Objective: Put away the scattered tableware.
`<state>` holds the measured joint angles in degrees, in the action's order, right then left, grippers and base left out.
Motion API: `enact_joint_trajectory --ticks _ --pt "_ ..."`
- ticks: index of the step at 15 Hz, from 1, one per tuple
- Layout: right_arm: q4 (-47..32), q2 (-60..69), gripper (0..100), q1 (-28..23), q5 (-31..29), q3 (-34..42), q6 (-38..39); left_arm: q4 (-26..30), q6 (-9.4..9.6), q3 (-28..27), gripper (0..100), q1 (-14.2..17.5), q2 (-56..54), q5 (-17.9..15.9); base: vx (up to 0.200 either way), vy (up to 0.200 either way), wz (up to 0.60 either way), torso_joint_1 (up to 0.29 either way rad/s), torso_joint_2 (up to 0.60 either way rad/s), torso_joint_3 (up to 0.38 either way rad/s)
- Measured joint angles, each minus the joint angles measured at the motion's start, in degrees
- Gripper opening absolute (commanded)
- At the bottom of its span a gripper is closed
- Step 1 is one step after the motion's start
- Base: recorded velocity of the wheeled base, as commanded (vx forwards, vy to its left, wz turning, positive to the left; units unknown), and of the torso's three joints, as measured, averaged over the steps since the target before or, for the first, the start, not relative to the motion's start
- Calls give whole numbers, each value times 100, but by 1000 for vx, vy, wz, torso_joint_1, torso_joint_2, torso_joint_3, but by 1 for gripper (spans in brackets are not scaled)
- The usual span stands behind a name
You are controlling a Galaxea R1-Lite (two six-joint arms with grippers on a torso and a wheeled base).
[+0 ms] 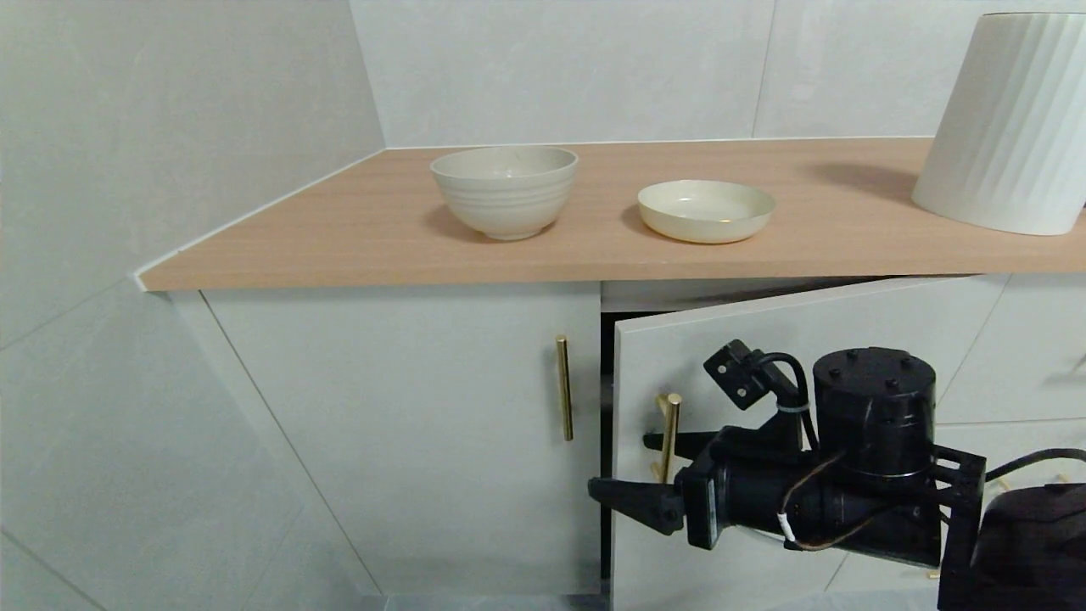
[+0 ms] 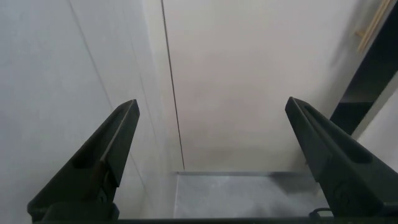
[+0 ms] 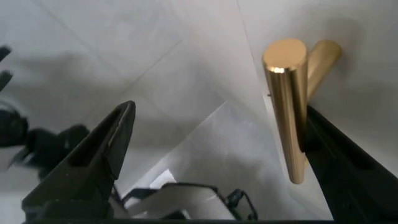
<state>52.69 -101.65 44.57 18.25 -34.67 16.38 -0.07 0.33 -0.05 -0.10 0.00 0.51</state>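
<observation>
Nothing stowed yet: the bowl and shallow dish sit on the tabletop. The right tool, spread wide, flanks the gold handle of the ajar cupboard door, perhaps touching it; the left tool gapes empty.

Bowl on the surface, left; shallow dish right of it; tall container far right. Below: left door shut, right door ajar.

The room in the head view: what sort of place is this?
Most likely a kitchen: a wooden counter holding a bowl and a shallow dish, white cupboards with brass handles beneath, tiled walls behind.
</observation>
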Motion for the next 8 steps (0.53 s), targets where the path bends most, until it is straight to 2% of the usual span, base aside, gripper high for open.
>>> enact_joint_trajectory --ticks 5,6,8 --pt "46 683 100 187 50 870 -29 -22 22 2 100 2 0 -11 0 0 0 0 0 0" --pt "30 820 100 218 49 997 -22 -2 29 -79 100 0 0 -33 0 0 0 0 0 0" --pt "13 1028 100 272 44 1185 -7 157 33 -601 100 -1 77 -199 0 0 0 0 0 0"
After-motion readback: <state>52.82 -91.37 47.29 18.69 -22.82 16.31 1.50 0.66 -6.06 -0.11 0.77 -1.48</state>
